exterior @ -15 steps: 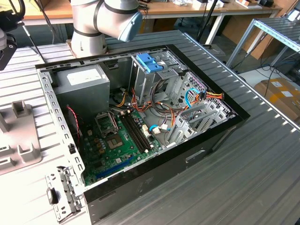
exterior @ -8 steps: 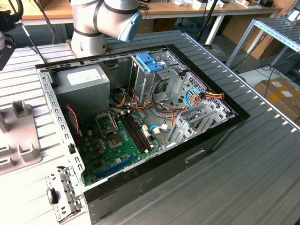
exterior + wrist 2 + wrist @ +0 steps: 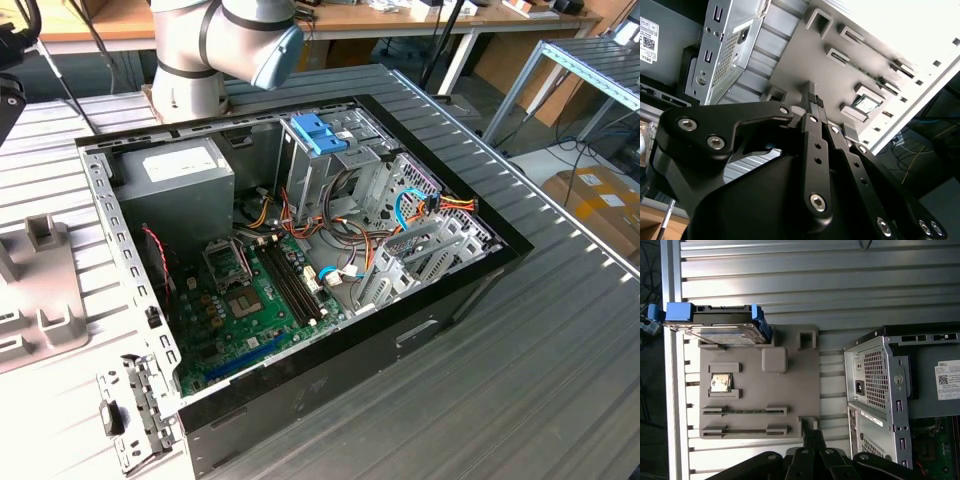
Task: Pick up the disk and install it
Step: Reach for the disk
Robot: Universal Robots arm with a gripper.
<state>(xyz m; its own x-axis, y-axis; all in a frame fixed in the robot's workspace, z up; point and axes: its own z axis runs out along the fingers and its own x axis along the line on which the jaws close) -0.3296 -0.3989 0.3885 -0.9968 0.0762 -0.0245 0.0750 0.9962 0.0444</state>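
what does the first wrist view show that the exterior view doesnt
First wrist view: the disk resting at one end of the grey tray, a chip in a tray slot, and the gripper, empty, near the tray's opposite edge.
Exterior view: the arm's base and the inside of the open case, with the motherboard, cables and the blue latch on the cage.
Both: the tray, the case's power supply and the ribbed table.
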